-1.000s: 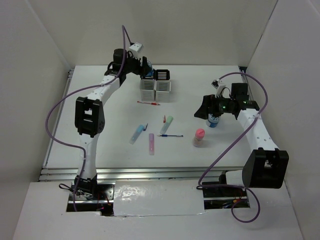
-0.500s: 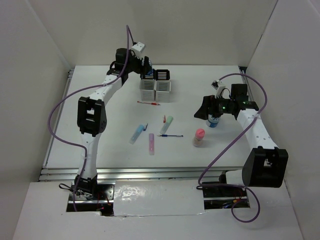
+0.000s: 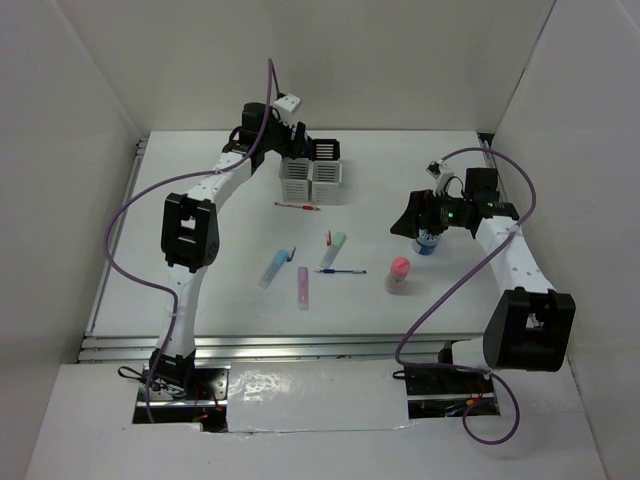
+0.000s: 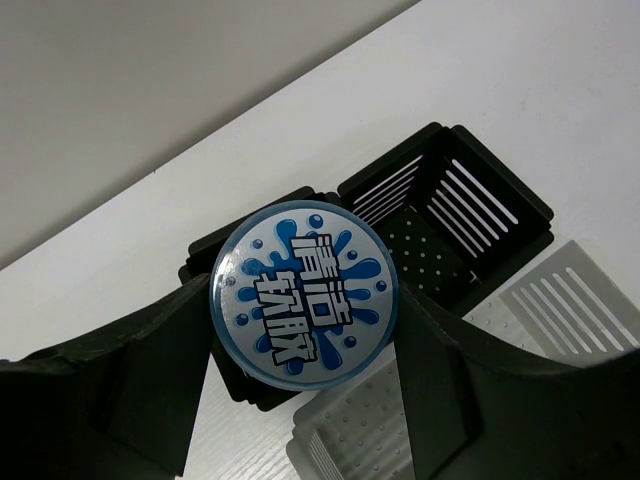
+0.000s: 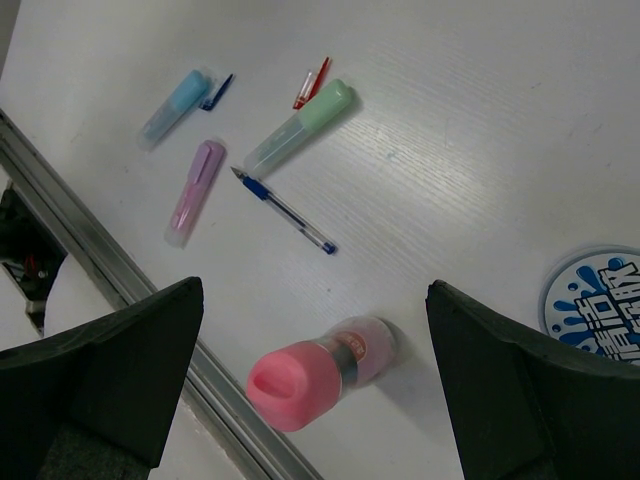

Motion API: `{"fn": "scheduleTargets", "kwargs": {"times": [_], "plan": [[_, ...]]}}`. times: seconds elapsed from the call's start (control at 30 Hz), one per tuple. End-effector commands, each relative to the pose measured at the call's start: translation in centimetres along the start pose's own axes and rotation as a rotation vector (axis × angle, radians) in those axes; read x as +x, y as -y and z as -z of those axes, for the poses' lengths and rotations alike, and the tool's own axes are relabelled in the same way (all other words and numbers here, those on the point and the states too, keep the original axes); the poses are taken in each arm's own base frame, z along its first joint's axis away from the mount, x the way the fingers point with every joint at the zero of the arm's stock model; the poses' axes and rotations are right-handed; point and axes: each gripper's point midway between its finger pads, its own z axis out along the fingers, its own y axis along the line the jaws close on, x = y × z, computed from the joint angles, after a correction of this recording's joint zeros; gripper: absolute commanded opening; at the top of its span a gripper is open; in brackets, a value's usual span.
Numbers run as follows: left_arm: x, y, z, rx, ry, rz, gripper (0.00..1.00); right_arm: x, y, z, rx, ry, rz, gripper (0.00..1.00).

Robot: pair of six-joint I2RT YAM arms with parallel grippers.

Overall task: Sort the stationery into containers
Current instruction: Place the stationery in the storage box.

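Observation:
My left gripper [image 3: 297,143] [image 4: 300,345] is shut on a blue round roll [image 4: 303,295] with a splash label, holding it just above the containers [image 3: 312,168], over a black cup [image 4: 460,215] and a white one [image 4: 370,430]. My right gripper [image 3: 408,225] [image 5: 315,330] hangs open and empty above the pink-capped tube [image 5: 300,385] [image 3: 399,273]. A second blue roll [image 5: 595,300] [image 3: 428,243] lies on the table beside it. Mid-table lie a green stick [image 3: 334,249], a blue stick [image 3: 273,268], a purple stick [image 3: 303,287], a blue pen [image 3: 340,270] and a red pen [image 3: 297,206].
White walls enclose the table on the left, back and right. A metal rail [image 5: 120,270] runs along the near table edge, close to the pink-capped tube. Purple cables loop from both arms.
The left gripper has carried the blue roll a little toward the front, still over the block of cups. The right arm has barely shifted.

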Motion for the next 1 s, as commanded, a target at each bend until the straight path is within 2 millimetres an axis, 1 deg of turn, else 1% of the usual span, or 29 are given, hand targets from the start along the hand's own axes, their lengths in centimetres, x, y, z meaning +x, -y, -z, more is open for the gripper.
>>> {"fn": "scheduleTargets", "kwargs": {"times": [0.0,0.27,0.37,0.4,0.43,0.53,0.7,0.87,0.9,0.97], "plan": [[-3.9,-0.4,0.1,-0.024,0.103,-0.064,0.19,-0.5,0.2,-0.1,-0.017,0.029,0.012,0.98],[-3.2,-0.5,-0.2,-0.040,0.083,-0.057,0.28,-0.6,0.3,-0.1,-0.020,0.025,0.006,0.98],[-3.0,-0.6,-0.2,-0.052,0.074,-0.045,0.36,-0.6,0.3,-0.2,-0.027,0.023,0.002,0.98],[-2.9,-0.7,-0.2,-0.056,0.070,-0.041,0.42,-0.6,0.3,-0.2,-0.025,0.024,0.001,0.98],[-2.7,-0.6,-0.2,-0.055,0.063,-0.039,0.44,-0.5,0.3,-0.3,-0.025,0.022,-0.003,0.98],[-2.7,-0.5,-0.2,-0.050,0.062,-0.036,0.52,-0.5,0.3,-0.2,-0.027,0.024,-0.005,0.98],[-3.6,0.4,0.1,-0.032,0.073,-0.032,0.57,-0.7,0.1,-0.3,-0.030,0.026,-0.002,0.98],[-3.9,1.1,0.2,-0.039,0.069,-0.035,0.63,-0.8,-0.2,-0.3,-0.040,0.027,-0.005,0.98],[-3.9,1.3,0.2,-0.039,0.066,-0.038,0.72,-0.8,-0.1,-0.2,-0.038,0.029,-0.005,0.98],[-4.0,1.4,0.2,-0.043,0.067,-0.041,0.82,-0.9,-0.3,-0.2,-0.039,0.030,-0.002,0.98]]}}
